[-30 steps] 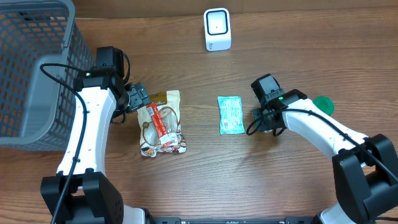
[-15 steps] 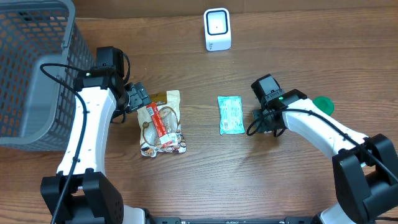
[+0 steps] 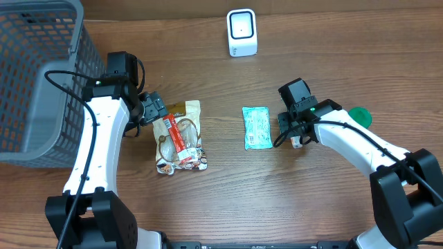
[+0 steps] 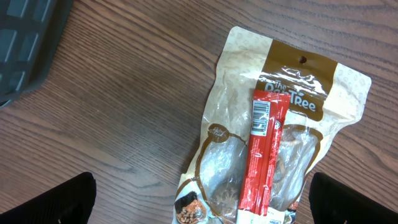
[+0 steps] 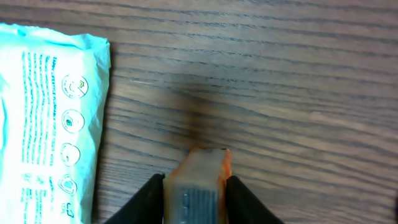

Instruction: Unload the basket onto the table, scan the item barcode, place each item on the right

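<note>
A small orange item (image 5: pixel 196 180) is being clamped on the tabletop (image 5: pixel 298 74) by the right fingers (image 5: pixel 152 196); the left fingers (image 4: pixel 62 199) are being held apart. A lift toward the scanner (image 3: pixel 241 32) is likely needed next.

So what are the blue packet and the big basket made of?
The packet looks like thin, soft plastic film: it is printed, wrinkled and crimped along its edge. The basket seems to be hard grey plastic, moulded as an open grid.
</note>
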